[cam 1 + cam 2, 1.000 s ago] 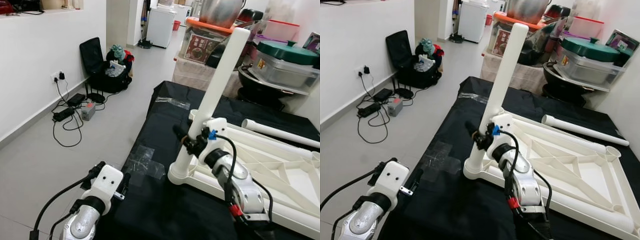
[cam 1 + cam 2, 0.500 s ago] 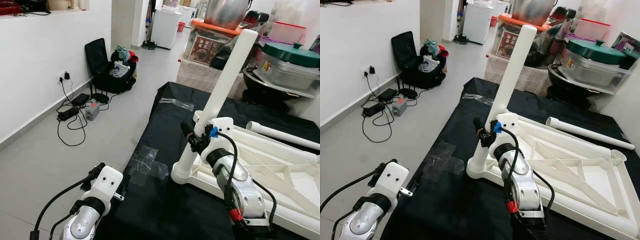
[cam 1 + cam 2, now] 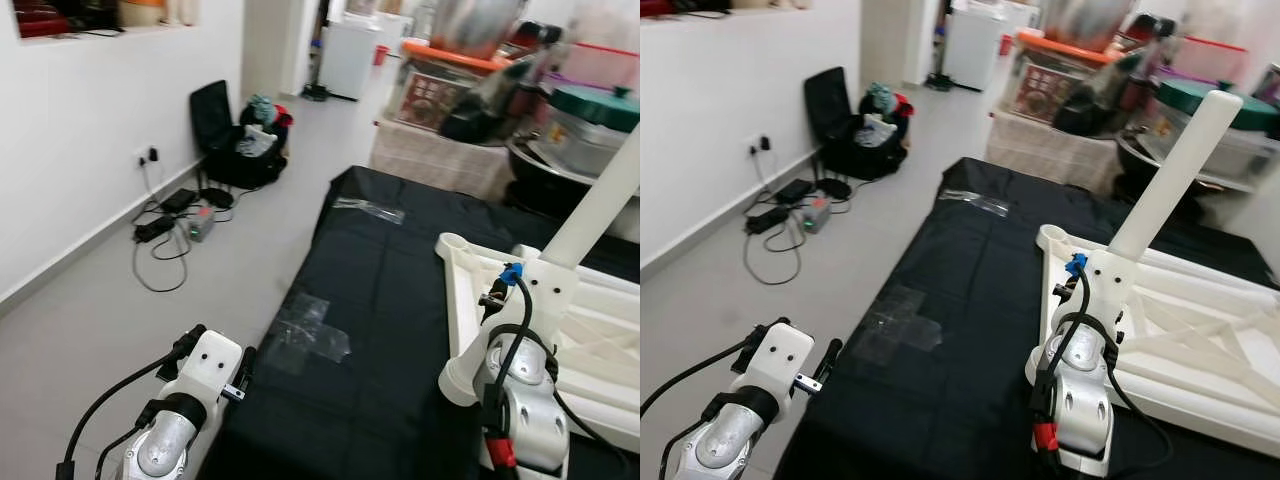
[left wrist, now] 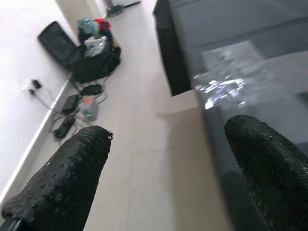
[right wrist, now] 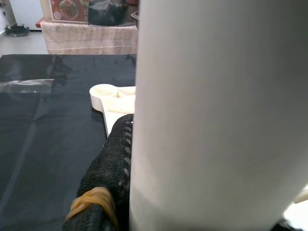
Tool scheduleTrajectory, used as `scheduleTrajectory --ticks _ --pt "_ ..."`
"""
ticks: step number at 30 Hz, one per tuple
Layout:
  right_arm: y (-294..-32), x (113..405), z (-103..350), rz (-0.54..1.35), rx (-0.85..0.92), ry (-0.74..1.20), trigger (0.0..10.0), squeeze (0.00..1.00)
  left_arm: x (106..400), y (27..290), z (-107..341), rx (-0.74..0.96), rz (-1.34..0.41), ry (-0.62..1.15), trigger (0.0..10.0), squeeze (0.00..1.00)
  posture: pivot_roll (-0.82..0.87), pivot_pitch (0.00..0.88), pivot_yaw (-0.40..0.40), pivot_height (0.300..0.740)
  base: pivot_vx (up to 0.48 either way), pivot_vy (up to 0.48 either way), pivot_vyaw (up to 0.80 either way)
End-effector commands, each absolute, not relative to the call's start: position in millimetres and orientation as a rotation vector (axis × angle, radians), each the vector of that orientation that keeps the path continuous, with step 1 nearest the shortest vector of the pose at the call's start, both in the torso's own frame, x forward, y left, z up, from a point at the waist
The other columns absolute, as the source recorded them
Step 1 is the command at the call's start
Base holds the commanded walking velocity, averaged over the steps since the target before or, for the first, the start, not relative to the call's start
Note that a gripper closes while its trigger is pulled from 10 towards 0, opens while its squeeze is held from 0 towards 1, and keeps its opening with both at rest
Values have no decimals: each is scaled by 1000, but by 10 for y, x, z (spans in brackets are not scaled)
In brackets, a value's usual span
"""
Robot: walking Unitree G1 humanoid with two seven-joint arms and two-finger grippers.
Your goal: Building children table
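Right eye view: scene
Right gripper point(image 3: 1092, 290): clenched around the white table leg point(image 3: 1168, 182), upright, foot at the tabletop frame point(image 3: 1200, 350) corner
Left gripper point(image 4: 168, 168): released, beside the black mat point(image 3: 380, 300)

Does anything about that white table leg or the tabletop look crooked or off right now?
No. The white leg held by the right tool stands upright above the upside-down tabletop, so it looks square at its corner rather than askew. Whether it is fully in the socket is hidden by the arm.
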State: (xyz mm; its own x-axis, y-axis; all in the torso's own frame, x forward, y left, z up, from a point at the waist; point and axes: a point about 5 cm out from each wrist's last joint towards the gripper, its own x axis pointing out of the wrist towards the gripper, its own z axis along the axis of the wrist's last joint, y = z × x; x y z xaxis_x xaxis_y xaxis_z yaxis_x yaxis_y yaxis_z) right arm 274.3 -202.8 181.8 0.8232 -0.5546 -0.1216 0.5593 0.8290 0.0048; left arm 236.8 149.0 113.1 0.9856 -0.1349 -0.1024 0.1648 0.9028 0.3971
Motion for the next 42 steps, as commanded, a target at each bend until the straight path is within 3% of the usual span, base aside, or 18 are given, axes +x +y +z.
scheduleTrajectory --ticks 1,2,3,10,11,18,19,20,22,26,29,31,34,42 --pt "-2038 2715 1713 -639 0 210 0 0 2363 1472 1107 417 -171 83 10000 0 103 0 -183 740 0 0 0" --pt "-2038 2715 1713 -639 0 210 0 0 2363 1472 1107 417 -171 83 10000 0 103 0 -183 740 0 0 0" --pt "-1989 2753 1739 -610 9 223 10000 0 2367 1475 1108 418 -171 82 10000 0 103 0 -182 740 0 0 0" --pt "-1872 2805 1833 -521 37 195 10000 0 2368 1477 1113 419 -171 80 10000 0 102 0 -181 740 0 0 0" --pt "-1879 2806 1878 -516 55 152 10000 1000 2368 1475 1115 419 -172 79 10000 0 105 0 -181 740 0 0 0" --pt "-1876 2850 1989 -441 48 85 10000 1000 2368 1466 1120 418 -174 78 10000 0 105 0 -181 740 0 0 0" --pt "-1805 2926 2058 -253 71 -2 10000 0 2370 1463 1124 418 -175 77 10000 0 104 0 -181 740 0 0 0" --pt "-1805 2926 2058 -253 71 -2 10000 0 2370 1463 1124 418 -175 77 10000 0 104 0 -181 740 0 0 0" --pt "-1733 2981 2096 -60 84 -60 10000 0 2374 1462 1125 418 -175 77 10000 0 107 0 -180 740 0 0 0" --pt "-1694 3019 2080 62 87 -59 10000 0 2377 1460 1125 418 -176 77 10000 0 111 0 -180 740 0 0 0" --pt "-1563 3038 2082 286 79 -69 10000 0 2379 1462 1123 420 -177 76 10000 0 118 0 -184 740 0 0 0" --pt "-1563 3038 2082 286 79 -69 10000 0 2379 1462 1123 420 -177 76 10000 0 118 0 -184 740 0 0 0" --pt "-1210 2985 2035 512 45 -80 10000 0 2381 1474 1121 422 -174 77 10000 0 128 0 -187 740 0 0 0" --pt "-975 3099 1937 666 89 -86 10000 0 2382 1462 1115 422 -175 78 10000 0 155 0 -196 740 0 0 0"
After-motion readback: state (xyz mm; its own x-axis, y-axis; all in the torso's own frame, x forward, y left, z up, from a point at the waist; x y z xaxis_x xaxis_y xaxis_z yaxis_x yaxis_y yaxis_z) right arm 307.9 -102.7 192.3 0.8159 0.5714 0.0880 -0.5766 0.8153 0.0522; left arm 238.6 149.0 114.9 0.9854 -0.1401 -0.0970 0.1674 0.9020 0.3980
